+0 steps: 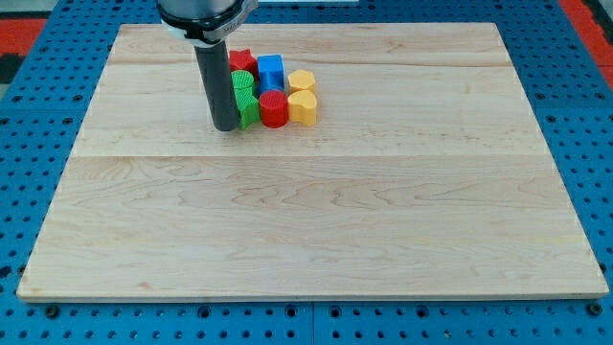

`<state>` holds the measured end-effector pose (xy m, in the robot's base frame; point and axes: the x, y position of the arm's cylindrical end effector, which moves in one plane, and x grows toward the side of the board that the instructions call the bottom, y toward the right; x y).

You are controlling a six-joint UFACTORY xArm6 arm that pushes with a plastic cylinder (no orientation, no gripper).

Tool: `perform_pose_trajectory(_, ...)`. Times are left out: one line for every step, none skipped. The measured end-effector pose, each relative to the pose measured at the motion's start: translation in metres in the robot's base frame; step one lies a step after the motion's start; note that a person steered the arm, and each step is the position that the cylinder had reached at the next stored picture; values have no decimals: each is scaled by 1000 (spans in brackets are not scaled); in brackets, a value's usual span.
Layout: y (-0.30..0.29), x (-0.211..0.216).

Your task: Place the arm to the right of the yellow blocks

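Note:
Two yellow blocks sit at the right end of a tight cluster near the view's top: a hexagon-like one [303, 80] and a heart-like one [303, 106] just below it. Left of them are a red cylinder [274, 109], a blue cube [271, 70], a red star-like block [241, 61] and two green blocks [245, 86], [250, 113]. My tip [226, 126] rests on the board at the cluster's left side, touching or almost touching the green blocks, well left of the yellow blocks.
The blocks lie on a pale wooden board [316, 211], which rests on a blue perforated table [584, 105]. The arm's dark rod [216, 81] comes down from the view's top.

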<state>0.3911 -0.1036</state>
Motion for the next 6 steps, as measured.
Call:
perform_pose_trajectory(0, 0)
perform_pose_trajectory(-24, 0)
perform_pose_trajectory(-32, 0)
perform_pose_trajectory(-30, 9)
perform_pose_trajectory(58, 35)
perform_pose_trajectory(156, 29)
